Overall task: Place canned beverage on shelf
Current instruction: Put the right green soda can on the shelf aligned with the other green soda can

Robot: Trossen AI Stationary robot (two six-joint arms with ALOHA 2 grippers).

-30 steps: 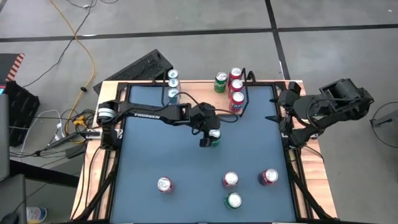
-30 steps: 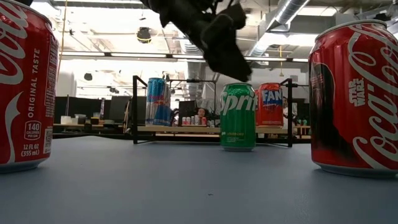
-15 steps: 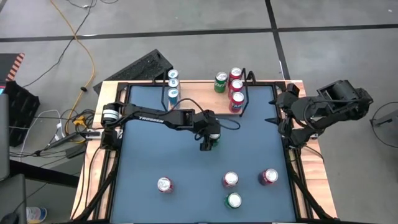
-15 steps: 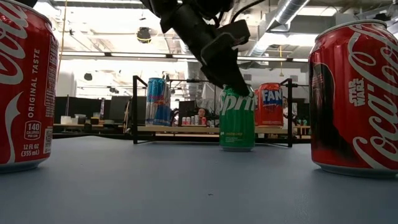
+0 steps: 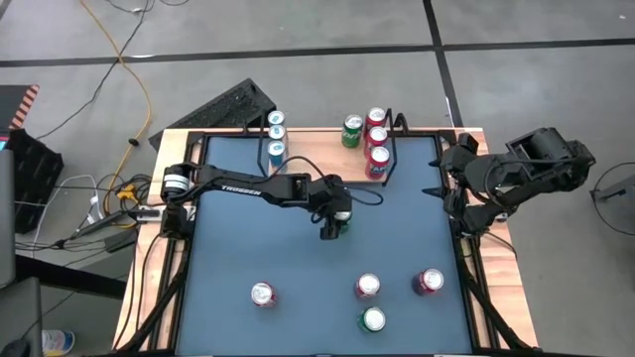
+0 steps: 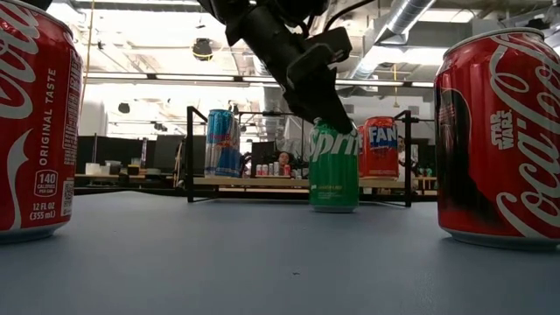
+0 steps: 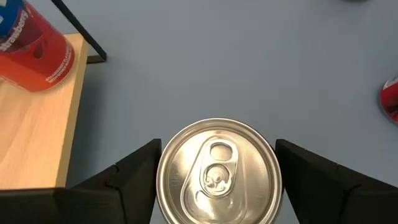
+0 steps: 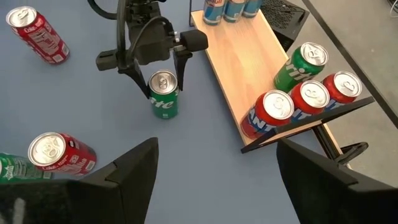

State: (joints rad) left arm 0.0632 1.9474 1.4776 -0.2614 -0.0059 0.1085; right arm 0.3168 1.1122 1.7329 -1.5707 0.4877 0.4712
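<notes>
Green can [image 5: 340, 220] upright mid-table, left gripper [image 5: 334, 219] down over it.
Its fingers [image 8: 177, 68] stand one on each side of the can's top (contact unclear, so grip undetermined). Shelf [image 5: 327, 149] lies just beyond along the table's far edge. Right gripper [image 5: 444, 178] waits at the table's right edge, fingers wide apart, empty.

- Grey concrete floor [image 5: 298, 45] fills the top of the high view, crossed by dark seam lines.
- A yellow cable [image 5: 134, 74] snakes across it at upper left.
- In the low view, ceiling ducts [image 6: 411, 17] run at upper right.
- Bright strip lights [image 6: 157, 80] span the room's far side.
</notes>
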